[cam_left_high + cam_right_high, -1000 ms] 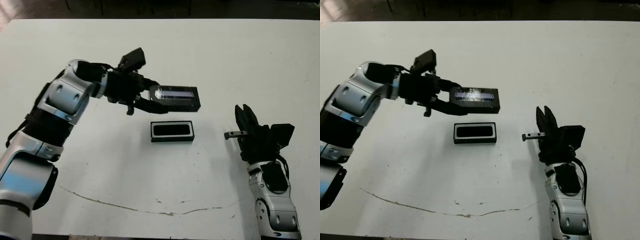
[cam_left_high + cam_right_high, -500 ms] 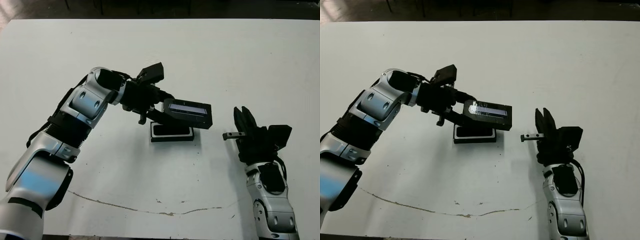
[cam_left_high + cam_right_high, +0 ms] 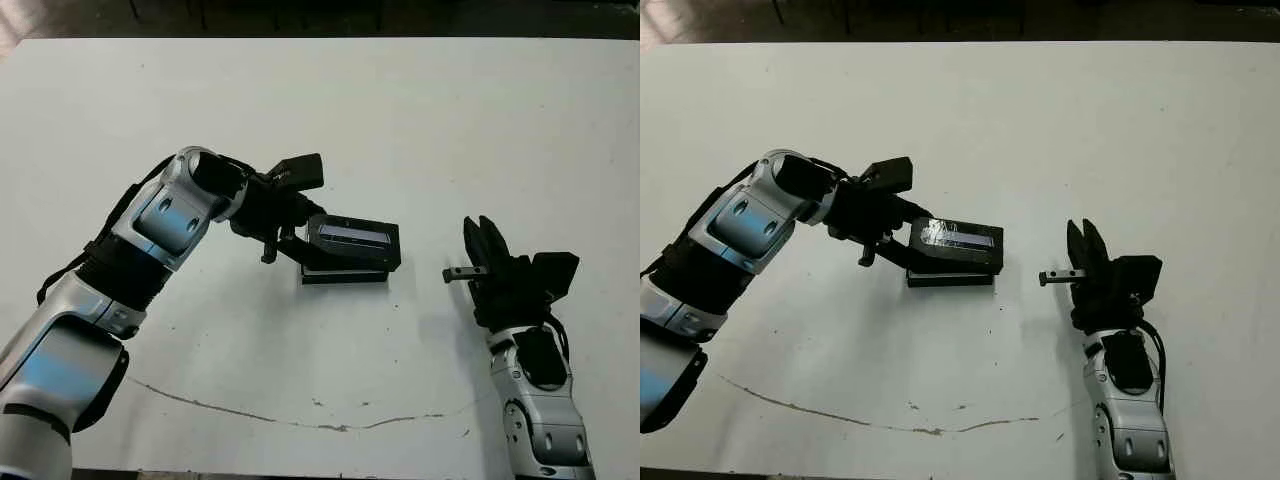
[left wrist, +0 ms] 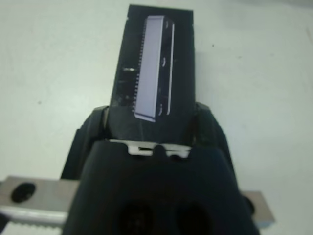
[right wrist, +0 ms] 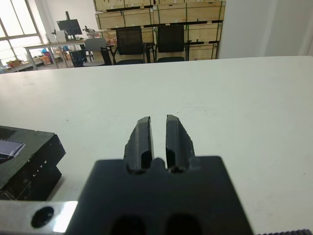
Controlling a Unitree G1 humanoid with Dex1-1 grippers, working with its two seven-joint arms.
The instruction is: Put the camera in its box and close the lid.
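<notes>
A: What are the left gripper's fingers doing?

B: They are clamped on one short end of the lid, one finger on each long side. The wrist view shows the silvery strip facing up.

A: Where is the lid?

B: It sits over the box, covering most of it. Only the box's near edge shows under it. Both are around the middle of the tabletop, well in from every edge.

A: And the camera?

B: I cannot see it; the lid hides the inside of the box.

A: The right gripper?

B: Its fingers are slightly apart, holding nothing. It stands toward the tabletop's right edge, apart from the box.
</notes>
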